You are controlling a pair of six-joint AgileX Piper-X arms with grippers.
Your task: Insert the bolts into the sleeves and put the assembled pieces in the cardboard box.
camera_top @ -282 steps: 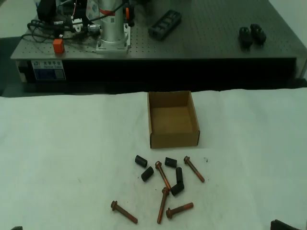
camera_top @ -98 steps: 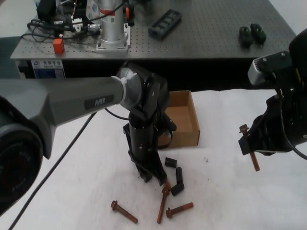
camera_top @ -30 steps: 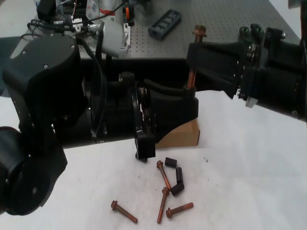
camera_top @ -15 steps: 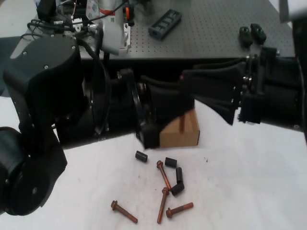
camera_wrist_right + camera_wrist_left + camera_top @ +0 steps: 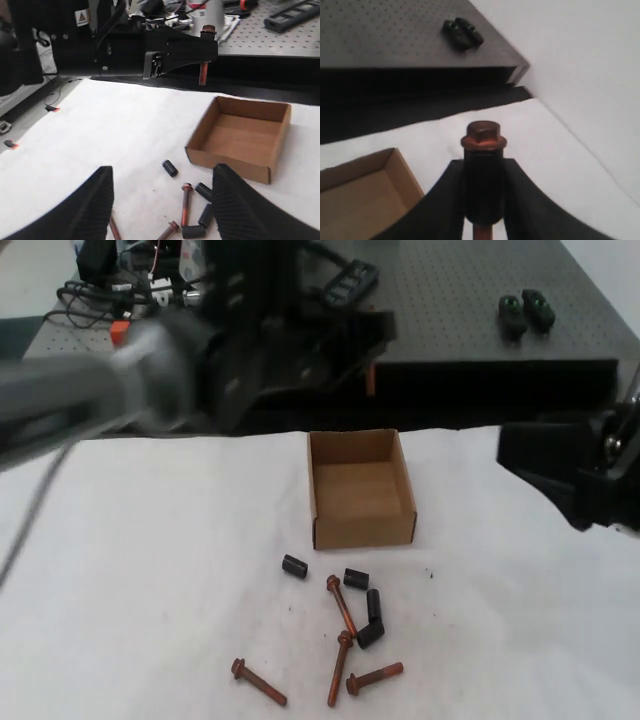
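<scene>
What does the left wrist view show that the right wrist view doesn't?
Left wrist view's extras: the black sleeve on the bolt, pinched in the left gripper, and two black parts on the far bench. Right wrist view's extras: loose bolts and loose sleeves on the white cloth, beyond the open right gripper. Shared: the held bolt and the cardboard box.

Loose bolts (image 5: 343, 605) and sleeves (image 5: 294, 567) were scattered at 6 o'clock from the cardboard box (image 5: 362, 532); left gripper (image 5: 483, 170) with its sleeved bolt (image 5: 483, 141) sat at 12, right gripper (image 5: 162, 174) at 3.
</scene>
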